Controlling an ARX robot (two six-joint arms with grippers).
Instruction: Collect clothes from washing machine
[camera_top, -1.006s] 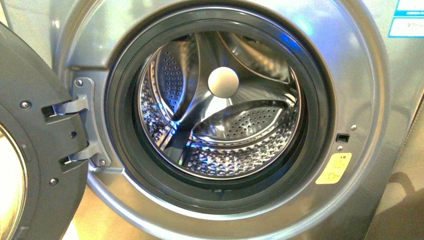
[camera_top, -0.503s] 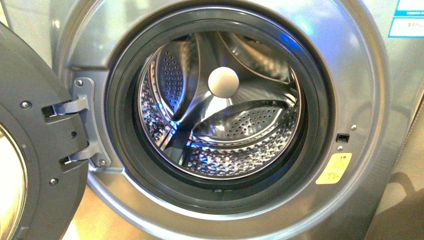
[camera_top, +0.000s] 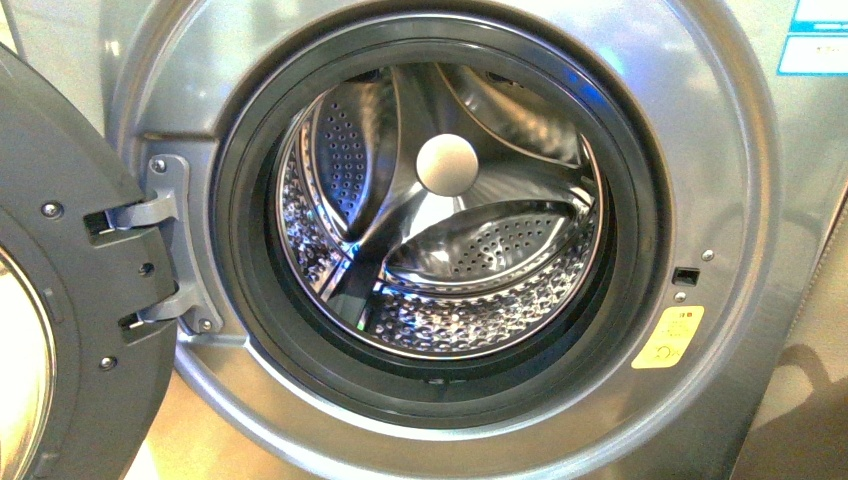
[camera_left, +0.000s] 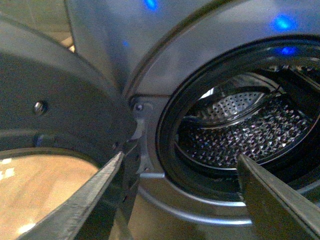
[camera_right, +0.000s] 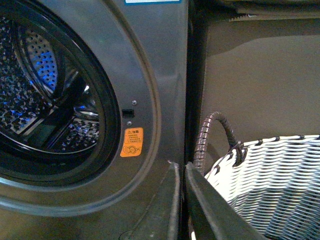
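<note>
- My washing machine (camera_top: 700, 130) stands with its door (camera_top: 70, 300) swung out at 9 o'clock; the drum (camera_top: 450, 290) shows bare steel, no clothes visible in any view.
- I judge the unloading finished or nearly so, though the basket (camera_right: 270, 185) interior is hidden.
- My left gripper (camera_left: 180, 165) is spread wide before the hinge (camera_top: 165, 250); my right gripper (camera_right: 181, 170) is pinched nearly closed, empty, between machine and basket rim.
- The round opening is unobstructed; door edge and basket handle (camera_right: 212, 137) crowd both arms.
</note>
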